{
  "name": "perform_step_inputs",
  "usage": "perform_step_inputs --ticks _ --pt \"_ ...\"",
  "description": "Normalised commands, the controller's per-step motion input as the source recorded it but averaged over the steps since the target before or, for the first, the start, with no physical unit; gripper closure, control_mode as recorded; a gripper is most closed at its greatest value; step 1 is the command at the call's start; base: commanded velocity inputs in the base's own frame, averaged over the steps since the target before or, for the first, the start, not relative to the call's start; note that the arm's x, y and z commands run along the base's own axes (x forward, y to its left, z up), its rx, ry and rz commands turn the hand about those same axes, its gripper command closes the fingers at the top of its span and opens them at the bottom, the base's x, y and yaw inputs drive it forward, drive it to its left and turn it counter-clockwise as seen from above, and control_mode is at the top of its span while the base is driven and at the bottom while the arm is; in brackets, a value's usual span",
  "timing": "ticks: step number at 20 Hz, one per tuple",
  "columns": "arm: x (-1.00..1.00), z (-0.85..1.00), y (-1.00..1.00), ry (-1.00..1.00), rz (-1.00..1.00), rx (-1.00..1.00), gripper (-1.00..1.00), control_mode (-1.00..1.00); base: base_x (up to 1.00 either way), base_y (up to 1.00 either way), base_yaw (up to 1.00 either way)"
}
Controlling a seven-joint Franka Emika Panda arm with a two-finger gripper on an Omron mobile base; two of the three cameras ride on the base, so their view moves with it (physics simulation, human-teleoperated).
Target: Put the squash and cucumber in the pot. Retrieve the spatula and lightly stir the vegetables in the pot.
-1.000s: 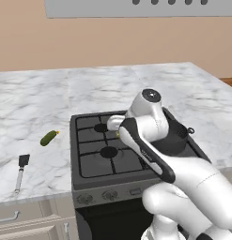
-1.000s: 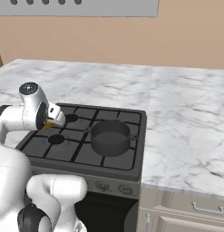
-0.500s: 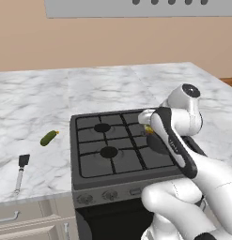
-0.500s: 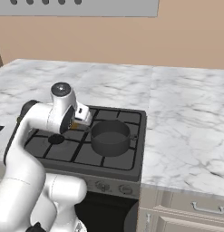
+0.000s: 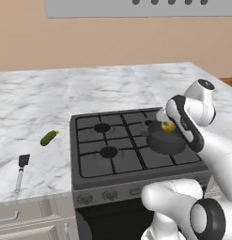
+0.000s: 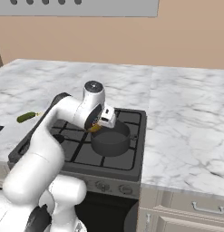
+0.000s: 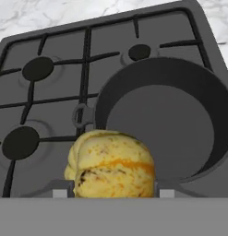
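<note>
The gripper (image 7: pixel 115 193) is clamped on the squash (image 7: pixel 113 163), one finger on each side of it. In the hand view the squash sits low and centred, with the pot (image 7: pixel 166 122) just beyond it and offset to the right. The near pot handle lies directly behind the squash.

Key relation: the squash hangs at the pot's rim, not over its centre. In the right base view the gripper (image 6: pixel 103 121) stands at the left rim of the pot (image 6: pixel 111 139), on the arm's side. In the left base view the squash (image 5: pixel 168 125) appears at the pot's (image 5: pixel 166 140) upper edge. Judgement: a short shift toward the pot's middle is needed before release, or the squash may strike the rim or handle and roll onto the grate.

The pot interior is empty. It stands on the near right burner of the stove (image 5: pixel 117 154).

Farther off, the cucumber (image 5: pixel 49 138) lies on the counter (image 5: pixel 37 108) left of the stove, its long axis running diagonally, near-left to far-right. The spatula (image 5: pixel 20 171) lies nearer the counter's front edge, blade away from the edge, handle toward it. Both are well apart from the gripper.

No brands, labels or legible writing are visible.
</note>
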Motion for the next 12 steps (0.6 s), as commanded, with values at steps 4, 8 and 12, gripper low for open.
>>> perform_step_inputs --ticks 4,8,12 --pt "0.64 0.00 -0.19 0.32 0.01 -0.08 1.00 -1.00 0.00 0.00 0.00" --pt "0.39 -0.04 -0.16 0.18 0.00 -0.06 1.00 -1.00 0.00 0.00 0.00" --pt "0.04 -0.45 -0.26 0.03 0.00 0.01 1.00 -1.00 0.00 0.00 0.00"
